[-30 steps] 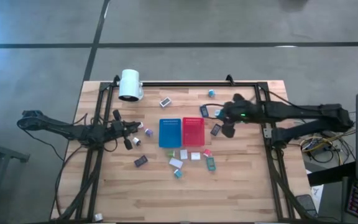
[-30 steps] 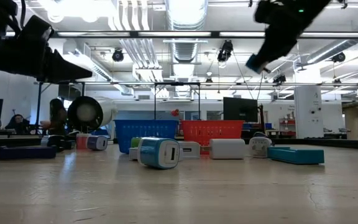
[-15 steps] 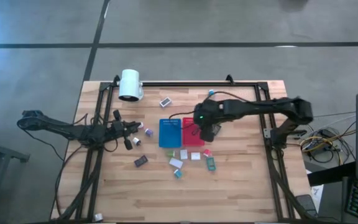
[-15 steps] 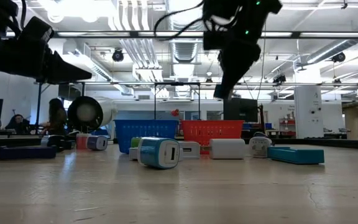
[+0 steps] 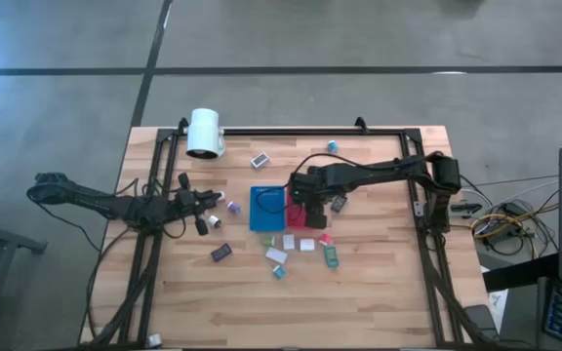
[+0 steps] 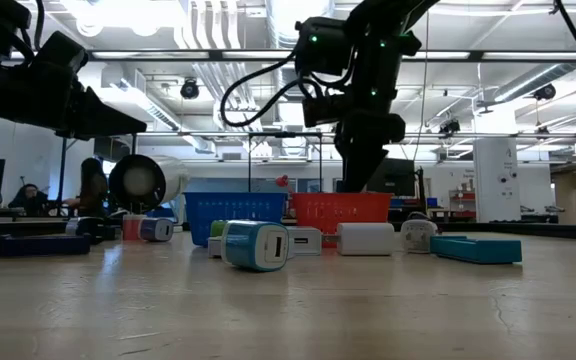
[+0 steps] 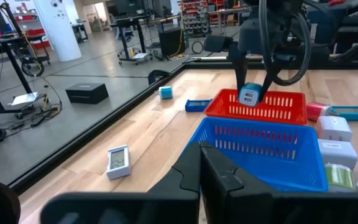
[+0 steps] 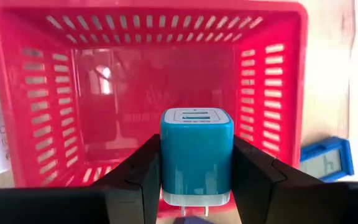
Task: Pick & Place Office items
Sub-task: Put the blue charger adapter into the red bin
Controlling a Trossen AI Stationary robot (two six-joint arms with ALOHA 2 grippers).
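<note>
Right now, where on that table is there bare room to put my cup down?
The near strip of the table below the white block lies bare, as does the right side past the teal block. It is crowded around the blue tray and the red tray, where small items cluster.

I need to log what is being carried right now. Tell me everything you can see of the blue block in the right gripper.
The blue block is a small teal cube with rounded edges, likely plastic, and looks like a plug-in charger: its pale face has two slots, and white trim shows at the opposite end. The right gripper is shut on it, one finger on each side, and nothing else touches it. It hangs in the air over the open, empty-looking red tray, not yet released, slotted face toward the wrist camera.
</note>
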